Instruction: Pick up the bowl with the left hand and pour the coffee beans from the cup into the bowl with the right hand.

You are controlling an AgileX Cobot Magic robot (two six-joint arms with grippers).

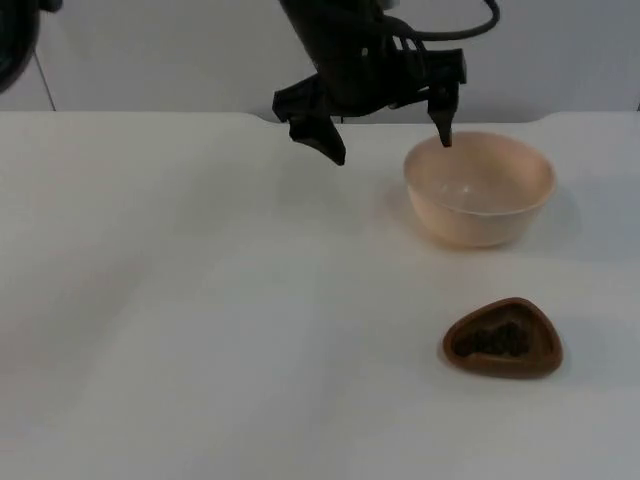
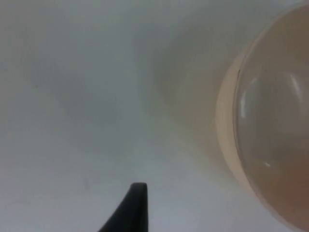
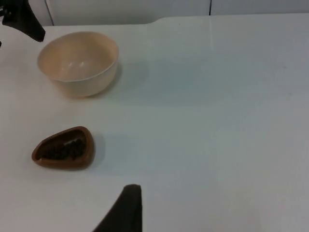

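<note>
Two things stand on the white surface (image 1: 180,320), both toward its right side: a peach bowl (image 1: 479,188) near the far edge and a brown cup (image 1: 503,338) of coffee beans (image 1: 493,342) nearer the front edge. They stand apart, with bare surface between them wide enough for an end effector to pass. The left end effector (image 1: 385,140) hangs over the far edge with its fingers spread wide; one fingertip (image 1: 444,133) sits at the bowl's far-left rim, the other (image 1: 330,146) hangs out over bare surface. It blocks approach to the bowl from the far left. The bowl's right and near sides are free. The cup is free on all sides. The whole left half of the surface lies open, as does the ground right of the cup toward the right edge.
</note>
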